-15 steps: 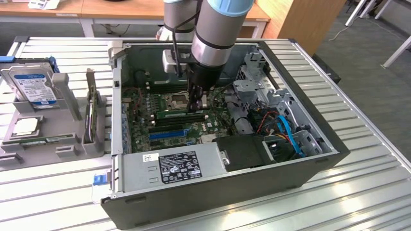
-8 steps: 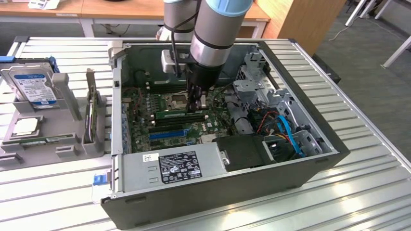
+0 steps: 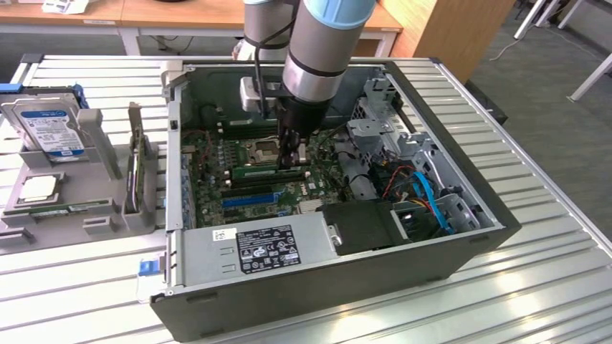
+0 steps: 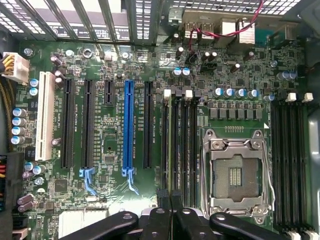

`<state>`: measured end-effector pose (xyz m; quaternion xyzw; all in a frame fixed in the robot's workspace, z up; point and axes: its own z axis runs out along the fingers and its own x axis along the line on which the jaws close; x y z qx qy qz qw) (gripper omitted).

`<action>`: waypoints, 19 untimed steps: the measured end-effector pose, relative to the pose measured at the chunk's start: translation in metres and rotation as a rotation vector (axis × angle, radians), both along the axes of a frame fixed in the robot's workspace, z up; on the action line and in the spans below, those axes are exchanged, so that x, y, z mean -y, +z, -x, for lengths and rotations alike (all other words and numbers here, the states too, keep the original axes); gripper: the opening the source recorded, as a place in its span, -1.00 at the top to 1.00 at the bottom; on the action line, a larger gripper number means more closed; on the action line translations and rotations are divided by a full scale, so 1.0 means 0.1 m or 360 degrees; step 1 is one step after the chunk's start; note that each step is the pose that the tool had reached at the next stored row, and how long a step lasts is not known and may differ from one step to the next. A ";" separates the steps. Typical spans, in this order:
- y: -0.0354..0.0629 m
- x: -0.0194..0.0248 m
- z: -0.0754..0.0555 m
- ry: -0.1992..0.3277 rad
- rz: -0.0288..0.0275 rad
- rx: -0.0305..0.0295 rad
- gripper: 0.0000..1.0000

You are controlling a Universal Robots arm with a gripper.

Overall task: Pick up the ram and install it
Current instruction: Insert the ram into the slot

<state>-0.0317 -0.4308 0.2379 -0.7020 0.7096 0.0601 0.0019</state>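
Note:
The ram (image 3: pixel 256 172) is a thin green stick standing edge-up in a memory slot on the motherboard, inside the open computer case (image 3: pixel 478 215). In the wrist view the ram (image 4: pixel 172 150) shows as a narrow greenish line in the second slot of the bank next to the CPU socket (image 4: pixel 235 172). My gripper (image 3: pixel 292 159) hangs straight down over one end of the stick. Its black fingers (image 4: pixel 164 210) are shut together right above the stick's top edge. I cannot tell whether they touch it.
Left of the case a grey holder (image 3: pixel 19 215) carries a hard drive (image 3: pixel 48 125), an upright expansion card (image 3: pixel 139 168), a square chip (image 3: pixel 39 188) and a thin green board (image 3: pixel 69 209). The power supply (image 3: pixel 258 247), drive cage (image 3: pixel 383 136) and blue cables (image 3: pixel 431 201) crowd the case.

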 end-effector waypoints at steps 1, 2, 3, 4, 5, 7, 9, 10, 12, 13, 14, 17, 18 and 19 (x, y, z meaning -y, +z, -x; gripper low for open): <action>-0.007 0.000 0.00 0.0000 0.00001 -0.00002 0.76; -0.015 0.000 0.00 0.0000 0.00000 -0.00001 0.76; -0.033 0.001 0.00 0.0000 0.00005 -0.00003 0.76; -0.034 0.000 0.00 0.0000 0.00002 -0.00001 0.76; -0.035 0.000 0.00 0.0000 0.00000 -0.00001 0.76; -0.035 0.000 0.01 0.0000 0.00000 -0.00001 0.76; -0.035 0.000 0.01 0.0000 0.00001 0.00000 0.76; -0.037 0.001 0.01 0.0000 0.00001 0.00000 0.76; -0.044 0.000 0.01 0.0000 0.00001 0.00001 0.76; -0.047 0.000 0.01 0.0000 0.00002 0.00000 0.76; -0.050 0.000 0.01 0.0000 0.00003 0.00000 0.76; -0.052 0.000 0.01 0.0000 0.00004 0.00001 0.76; -0.052 0.000 0.01 0.0000 0.00001 0.00001 0.76; -0.053 0.000 0.01 0.0000 0.00002 0.00001 0.76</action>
